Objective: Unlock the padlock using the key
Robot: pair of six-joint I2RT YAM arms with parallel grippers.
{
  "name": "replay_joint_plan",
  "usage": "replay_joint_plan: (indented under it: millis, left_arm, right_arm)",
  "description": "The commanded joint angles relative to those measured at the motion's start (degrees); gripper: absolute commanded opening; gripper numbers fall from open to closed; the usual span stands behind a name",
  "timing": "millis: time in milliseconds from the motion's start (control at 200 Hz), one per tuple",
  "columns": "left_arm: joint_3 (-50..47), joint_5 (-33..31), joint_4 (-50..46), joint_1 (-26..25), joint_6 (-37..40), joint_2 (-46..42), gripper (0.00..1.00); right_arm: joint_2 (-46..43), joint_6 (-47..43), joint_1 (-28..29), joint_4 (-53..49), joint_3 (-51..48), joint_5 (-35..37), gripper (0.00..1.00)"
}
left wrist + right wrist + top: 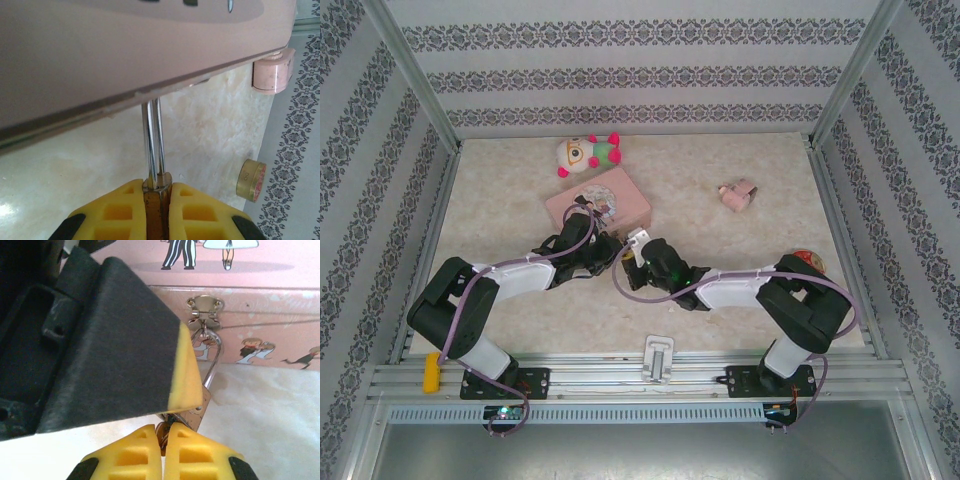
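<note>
- Left gripper (pixel 157 200) is clamped on the padlock (pixel 199 409), a yellow pad pressed to each side of the brass body.
- Right gripper (pixel 164 441) is closed tip to tip on a small dark metal piece, apparently the key (pixel 161 432), right at the lock's lower end.
- The padlock hangs by its shackle (pixel 152 140) from the clasp (pixel 204 307) on the near side of the box (pixel 260 270).
- The box lies toward the far edge of the table (pixel 720 300), left of its middle.
- Likely handling of the lock:
  - It looks tiny, light and rigid, with smooth metal faces that could slip between the pads.
  - It probably swings freely on the thin shackle unless it is pinned.
- The best hold is across the body, as it is held now, with the keyhole end left bare; the shackle is too thin to grip well.
- The key is thin and stiff, so it is best pinched by its head with the blade in line with the body.
- Risk: the box looks light and may slide if the lock is pushed or twisted hard.
</note>
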Motion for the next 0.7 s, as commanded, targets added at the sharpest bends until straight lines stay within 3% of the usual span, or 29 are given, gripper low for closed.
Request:
replay_joint_plan:
  millis: [0,425,610,695]
  left_arm:
    - [-0.21,5.67,-1.48,-0.75,0.41,0.12,0.00]
    - [-0.52,5.70,-0.69,-0.73,0.03,0.42,0.00]
    - [-0.56,5.77,-0.64,-0.73,-0.01,0.39,0.06]
    - [-0.56,5.68,-0.52,-0.80,-0.11,0.38,0.18]
  right_arm:
    - [-1.04,7.46,-4.43,1.83,-1.54,-2.17,0.00]
    - [-1.97,22.10,-8.83,7.49,-4.39,-9.49,0.00]
    - [-0.16,28.21,-9.83,11.34,-4.68,-11.40,0.00]
    - [0.43,28.78,-9.82,11.70,-4.50,-11.66,0.00]
